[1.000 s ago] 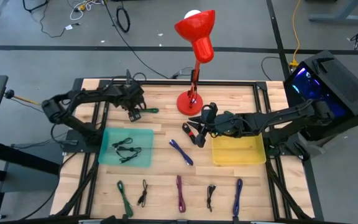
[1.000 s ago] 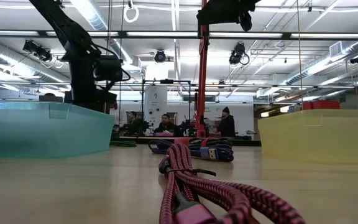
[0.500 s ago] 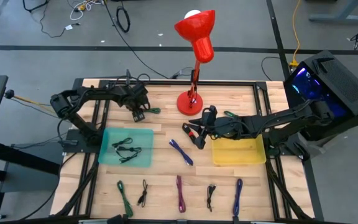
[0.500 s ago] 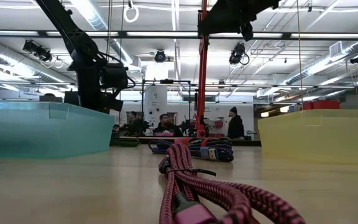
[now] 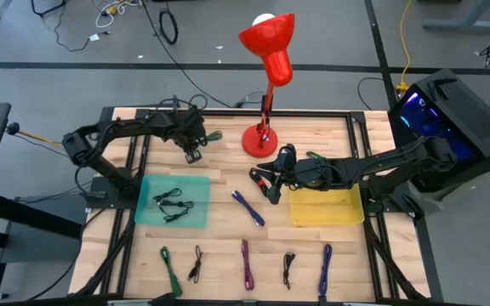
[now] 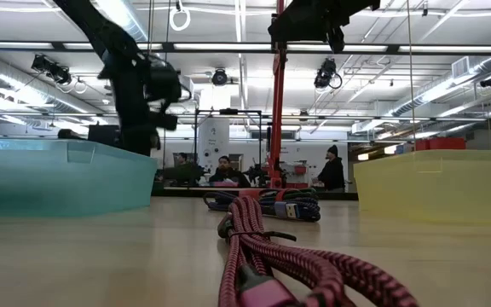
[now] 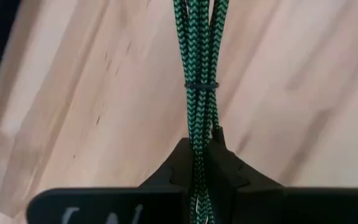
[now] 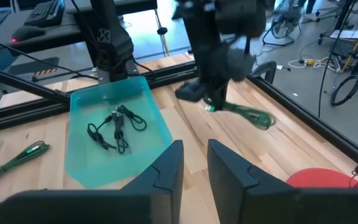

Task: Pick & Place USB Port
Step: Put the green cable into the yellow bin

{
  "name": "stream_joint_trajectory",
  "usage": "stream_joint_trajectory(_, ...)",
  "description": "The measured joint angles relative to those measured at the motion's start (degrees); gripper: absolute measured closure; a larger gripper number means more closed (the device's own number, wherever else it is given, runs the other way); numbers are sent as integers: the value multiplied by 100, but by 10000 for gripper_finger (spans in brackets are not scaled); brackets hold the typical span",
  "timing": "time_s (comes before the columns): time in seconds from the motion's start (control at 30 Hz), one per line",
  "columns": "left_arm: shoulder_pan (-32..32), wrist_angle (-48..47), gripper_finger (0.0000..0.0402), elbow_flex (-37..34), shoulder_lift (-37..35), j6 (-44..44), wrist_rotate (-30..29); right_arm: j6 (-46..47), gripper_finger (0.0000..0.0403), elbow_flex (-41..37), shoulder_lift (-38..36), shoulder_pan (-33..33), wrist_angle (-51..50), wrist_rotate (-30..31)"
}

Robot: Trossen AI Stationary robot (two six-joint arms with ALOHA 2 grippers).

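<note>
A bundled green braided cable (image 5: 213, 135) lies out from my left gripper (image 5: 196, 150) at the table's far left, beside the red lamp's base (image 5: 259, 141). In the left wrist view the gripper (image 7: 197, 148) is shut on the cable's strands (image 7: 197, 56). The right wrist view shows the same cable (image 8: 248, 114) stretching out from the left arm. My right gripper (image 5: 264, 178) hovers mid-table beside the yellow bin (image 5: 326, 207). Its fingers (image 8: 195, 152) stand a little apart with nothing between them. A blue cable (image 5: 272, 192) lies below it. My left gripper pinches the green cable's bundled strands (image 7: 197, 138) between its two fingers, near one end of the bundle. The fingers come from above, pointing down. The cable runs on away from them toward the lamp. Whether its free end (image 8: 265, 121) rests on the table I cannot tell.
A teal bin (image 5: 147, 212) at the left holds black cables. A blue cable (image 5: 247, 208) lies mid-table. Several cables lie in a row along the near edge, among them green (image 5: 168, 265), magenta (image 5: 247, 265) and blue (image 5: 326, 269). The lamp's red shade (image 5: 270, 44) overhangs the far middle.
My left gripper has shut on the green cable and risen a little, shifting toward the lamp. The cable's free end has swung toward the table's far edge.
</note>
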Motion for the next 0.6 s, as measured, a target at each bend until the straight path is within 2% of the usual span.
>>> stream_joint_trajectory(0.13, -69, 158, 377, 232, -674, -193, 573, 12, 325, 0, 0, -3, 1, 0)
stream_joint_trajectory(0.4, -320, 676, 378, 145, -2386, -731, 2109, -124, 325, 0, -2, -5, 176, 0)
stream_joint_trajectory(0.6, -1036, 1444, 389, -261, -3290, -1178, 2388, -656, 325, 2, 183, -28, 1336, -357)
